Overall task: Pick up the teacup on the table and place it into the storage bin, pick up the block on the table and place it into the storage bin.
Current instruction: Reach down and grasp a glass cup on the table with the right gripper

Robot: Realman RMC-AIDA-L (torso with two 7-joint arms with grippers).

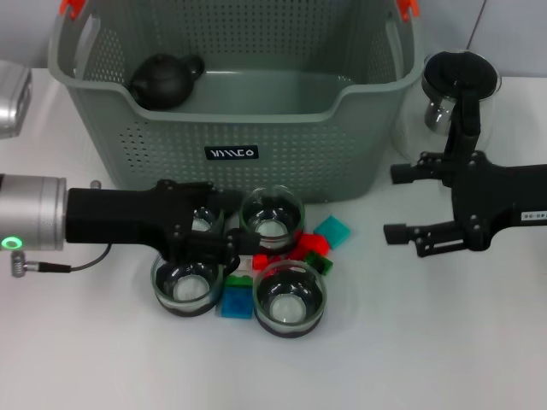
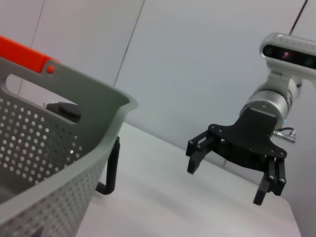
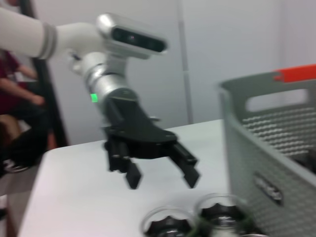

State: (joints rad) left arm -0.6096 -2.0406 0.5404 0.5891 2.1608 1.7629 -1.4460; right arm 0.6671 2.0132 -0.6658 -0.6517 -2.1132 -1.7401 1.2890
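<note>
Several glass teacups stand in front of the storage bin [image 1: 162, 158]: one [image 1: 272, 219] close to its wall, one [image 1: 291, 297] nearer the front, one [image 1: 183, 287] on the left. Among them lie a red block [image 1: 308, 248], a teal block [image 1: 332, 231], a blue block [image 1: 237, 303] and a green one. My left gripper [image 1: 229, 229] hangs open just above the left cups, hiding part of a further cup; the right wrist view shows it [image 3: 162, 181] open and empty over two teacups [image 3: 222, 213]. My right gripper [image 1: 396, 203] is open at the right, away from the cups.
A black teapot [image 1: 162, 81] lies inside the bin at its back left. A glass pitcher [image 1: 458, 84] stands right of the bin, behind my right arm. The bin wall [image 2: 59, 163] [image 3: 269, 148] rises close to both wrists. Bare white table spreads along the front.
</note>
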